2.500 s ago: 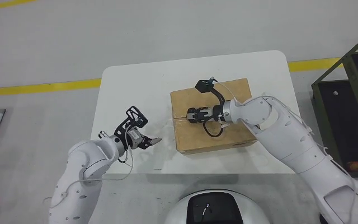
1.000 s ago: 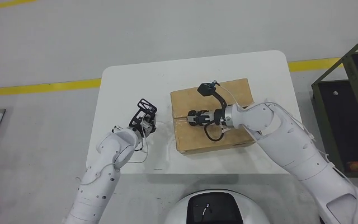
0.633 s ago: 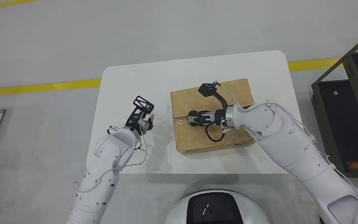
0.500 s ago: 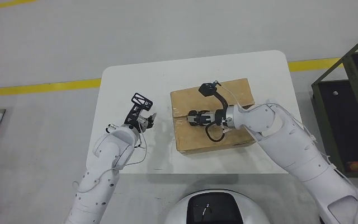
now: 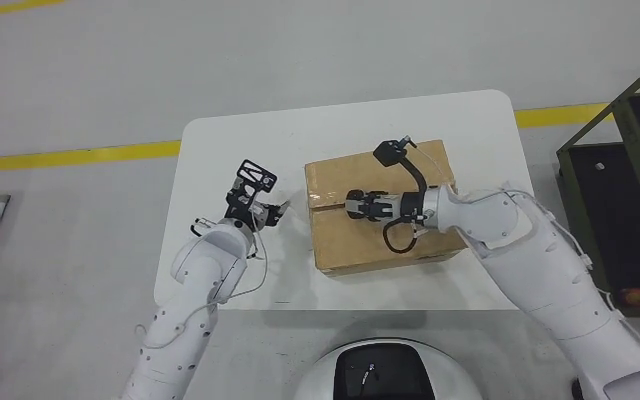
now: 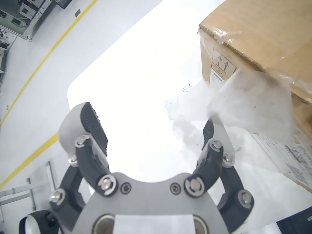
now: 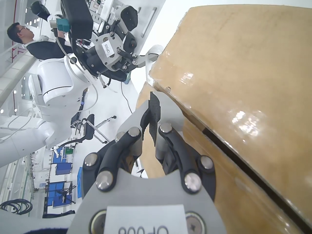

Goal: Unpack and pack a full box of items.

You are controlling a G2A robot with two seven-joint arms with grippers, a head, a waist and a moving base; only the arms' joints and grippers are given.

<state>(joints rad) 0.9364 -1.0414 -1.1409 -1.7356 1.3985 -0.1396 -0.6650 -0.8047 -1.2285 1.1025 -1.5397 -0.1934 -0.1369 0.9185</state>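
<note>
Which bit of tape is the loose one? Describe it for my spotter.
One brown cardboard box sits on the white table. On its end facing the left hand, a clear crinkled tape flap sticks out; tape on top lies flat.

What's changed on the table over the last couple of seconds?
The left gripper, open, swung forward and inward to the left edge of the cardboard box. The right gripper, shut, slid slightly back along the box top. The box stayed put.

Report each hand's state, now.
Left hand: open, holding nothing, beside the cardboard box.
Right hand: shut, over the box top, nothing visible in its grip.
</note>
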